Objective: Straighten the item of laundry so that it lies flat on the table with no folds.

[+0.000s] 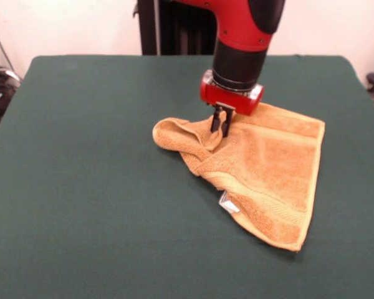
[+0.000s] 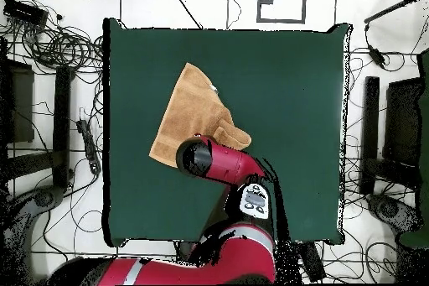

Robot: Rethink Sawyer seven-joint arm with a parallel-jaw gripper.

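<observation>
The item of laundry (image 1: 262,168) is an orange-yellow towel lying right of the middle of the green table (image 1: 81,187). Its left part is bunched into a raised fold, and a white tag (image 1: 226,202) shows at its near edge. My gripper (image 1: 220,126) comes straight down on that fold, its black fingers close together and pinching the cloth. In the overhead view the towel (image 2: 197,106) lies left of centre on the table (image 2: 293,132), and the arm's wrist (image 2: 197,155) covers its lower corner and hides the gripper.
Cables and equipment (image 2: 50,48) lie on the floor around the table. The arm (image 2: 243,174) reaches in over the table's bottom edge in the overhead view.
</observation>
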